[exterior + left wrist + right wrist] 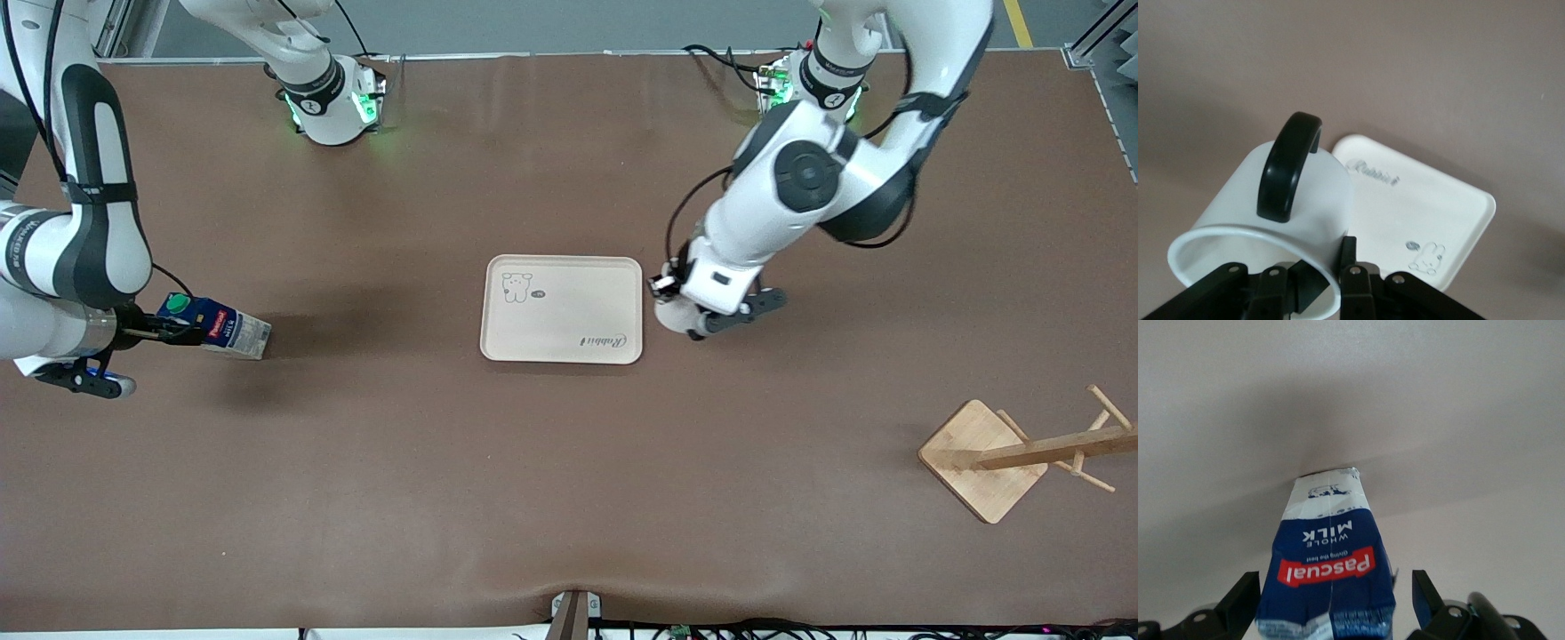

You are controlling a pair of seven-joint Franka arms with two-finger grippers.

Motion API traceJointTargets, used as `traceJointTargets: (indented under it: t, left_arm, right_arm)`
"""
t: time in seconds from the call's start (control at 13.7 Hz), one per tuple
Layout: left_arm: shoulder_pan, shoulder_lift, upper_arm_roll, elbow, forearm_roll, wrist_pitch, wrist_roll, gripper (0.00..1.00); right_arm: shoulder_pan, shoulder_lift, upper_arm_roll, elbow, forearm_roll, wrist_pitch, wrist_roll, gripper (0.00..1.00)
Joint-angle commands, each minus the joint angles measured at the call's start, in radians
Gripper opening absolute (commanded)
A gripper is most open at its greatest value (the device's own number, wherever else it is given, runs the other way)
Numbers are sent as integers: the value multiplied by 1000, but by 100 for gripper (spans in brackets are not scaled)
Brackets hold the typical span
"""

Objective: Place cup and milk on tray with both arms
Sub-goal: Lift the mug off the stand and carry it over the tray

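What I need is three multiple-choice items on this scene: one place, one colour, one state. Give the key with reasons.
1. The milk is:
A. on the tray
B. on the table, toward the right arm's end
C. on a wooden rack

2. The cup has a handle that is:
A. black
B. red
C. green

3. The left gripper is:
A. shut on the cup's rim
B. open and empty
C. shut on the milk

Key:
1 B: the carton stands apart from the tray, with the right gripper open around it.
2 A: the left wrist view shows a black loop.
3 A: its fingers pinch the rim beside the tray.
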Motion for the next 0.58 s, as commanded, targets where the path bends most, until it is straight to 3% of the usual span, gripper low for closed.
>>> traceJointTargets:
  t: [0.0, 0.07, 0.15, 0.51]
  left_arm:
    - [-66, 124, 3, 91, 23, -10, -58, 0]
    - [-91, 158, 4, 108, 25, -10, -94, 0]
    - [-106, 201, 6, 132, 26, -10, -98, 0]
    - [-211, 302, 65, 165, 29, -10, -96, 0]
  right_arm:
    - [-12, -54, 8, -88, 46, 118, -9, 59]
    - [-12, -55, 8, -88, 53, 126, -9, 26]
    - [-12, -57, 10, -85, 56, 122, -14, 0]
    - [-9, -57, 8, -48, 66, 102, -23, 0]
